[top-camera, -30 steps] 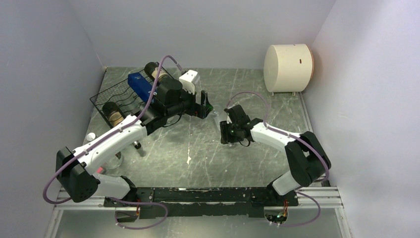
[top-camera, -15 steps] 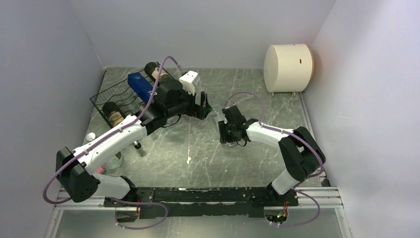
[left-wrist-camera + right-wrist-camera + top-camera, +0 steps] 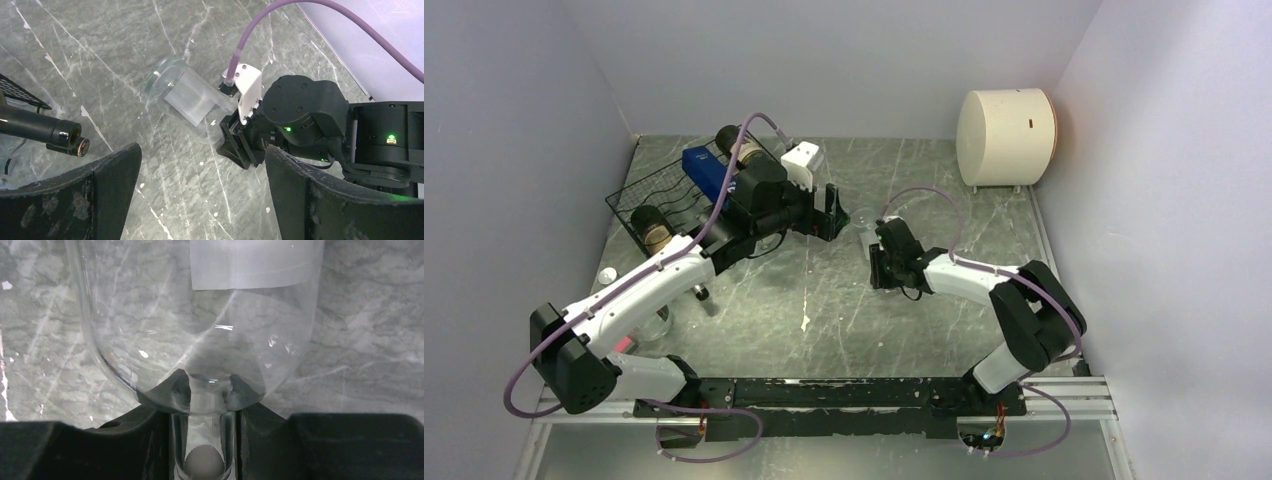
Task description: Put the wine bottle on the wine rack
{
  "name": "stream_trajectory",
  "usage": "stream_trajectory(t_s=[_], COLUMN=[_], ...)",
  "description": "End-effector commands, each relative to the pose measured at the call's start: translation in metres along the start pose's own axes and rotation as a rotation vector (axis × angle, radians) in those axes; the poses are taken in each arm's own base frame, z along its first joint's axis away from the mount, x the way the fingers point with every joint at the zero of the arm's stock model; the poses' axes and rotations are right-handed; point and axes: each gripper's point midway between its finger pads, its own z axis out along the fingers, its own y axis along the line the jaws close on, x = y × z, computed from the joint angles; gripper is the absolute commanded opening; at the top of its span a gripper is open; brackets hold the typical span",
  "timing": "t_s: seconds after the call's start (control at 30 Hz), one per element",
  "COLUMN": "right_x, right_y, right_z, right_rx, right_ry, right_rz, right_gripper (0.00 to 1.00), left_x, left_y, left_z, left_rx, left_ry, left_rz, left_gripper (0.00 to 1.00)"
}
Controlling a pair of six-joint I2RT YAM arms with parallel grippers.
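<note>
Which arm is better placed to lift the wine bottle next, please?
The right arm: the right fingers clasp the wine bottle by its neck; the left fingers hang open, holding nothing.

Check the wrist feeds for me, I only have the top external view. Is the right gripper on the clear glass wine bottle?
Observer: Yes. In the right wrist view the right gripper has its black fingers tight against both sides of the clear glass wine bottle at its narrow neck.
Operator: Bottle upright or down?
Observer: Down. The left wrist view shows it lying on its side on the grey marble table, base pointing away from that gripper, a pale label round its body.
Operator: Left gripper?
Observer: The left gripper is wide open, nothing between its jaws.
</note>
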Motion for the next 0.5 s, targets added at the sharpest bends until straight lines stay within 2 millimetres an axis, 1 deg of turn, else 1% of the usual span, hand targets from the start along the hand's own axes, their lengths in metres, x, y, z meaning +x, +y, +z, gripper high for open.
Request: stream_trajectory(t_s=[0.0,0.1,0.23,0.33,0.47], right_x=[-0.020,-0.038,-0.056,-0.067,-0.088], right_y=[-0.005,0.002,0.009,0.013,0.022], right_z=[-0.015,-0.030,-0.049,-0.062,-0.085], right_rx=[0.024,-0.017,-0.047,-0.056,-0.092], right_ry=[-0.113,-0.188,-0.250,-0.268,-0.328], right_rz=[-0.001,0.003,0.014,0.027,0.035], right_gripper=[0.00,0.00,0.00,0.00,0.00], left_x=[-0.018,-0.025,-0.033,-0.040,-0.052], left_y=[0.002,0.002,0.003,0.004,0.006], left_z=[-0.013,-0.018,-0.026,-0.035,-0.050], left_rx=[-0.018,-0.025,-0.037,-0.047,-0.066], left_ry=[-0.059,-0.080,-0.105,-0.127,-0.173], left_rz=[0.012,0.017,0.024,0.029,0.034], left_gripper=[0.97,0.97,0.97,0.97,0.97])
